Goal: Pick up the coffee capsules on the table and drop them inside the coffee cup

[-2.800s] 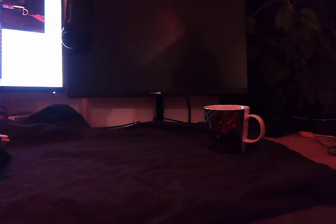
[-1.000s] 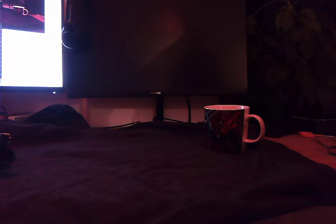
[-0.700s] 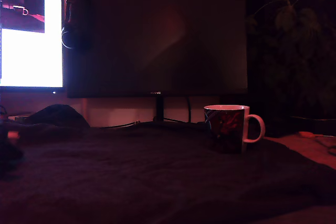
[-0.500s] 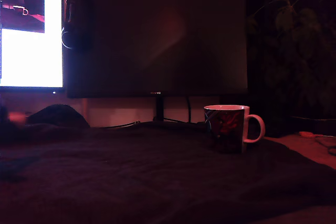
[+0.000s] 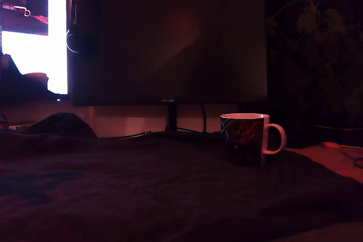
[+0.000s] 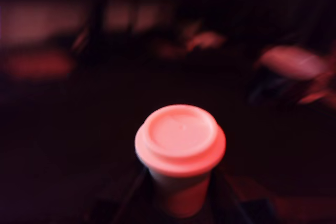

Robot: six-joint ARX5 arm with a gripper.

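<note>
A pale pink coffee capsule [image 6: 180, 140] fills the blurred wrist view, flat rim toward the camera, held between my gripper's [image 6: 180, 195] dark fingers [image 6: 123, 203]. In the exterior view my gripper [image 5: 22, 80] is only a dark silhouette at the far left, raised above the table in front of the lit screen; the capsule cannot be made out there. The coffee cup [image 5: 247, 138], dark with a red pattern and a white handle, stands upright on the dark wrinkled cloth of the table [image 5: 170, 191] at the exterior view's right, far from the gripper. I can make out no other capsules.
A large dark monitor [image 5: 170, 43] stands behind the table, with a lit screen [image 5: 34, 26] to its left and a dark rounded object [image 5: 84, 21] between them. A dark bundle [image 5: 59, 124] lies at the back left. A plant [image 5: 317, 38] and cables [image 5: 340, 147] are at the right.
My gripper has risen from the cloth at the exterior view's left edge to in front of the lit screen. The mug has not moved.
</note>
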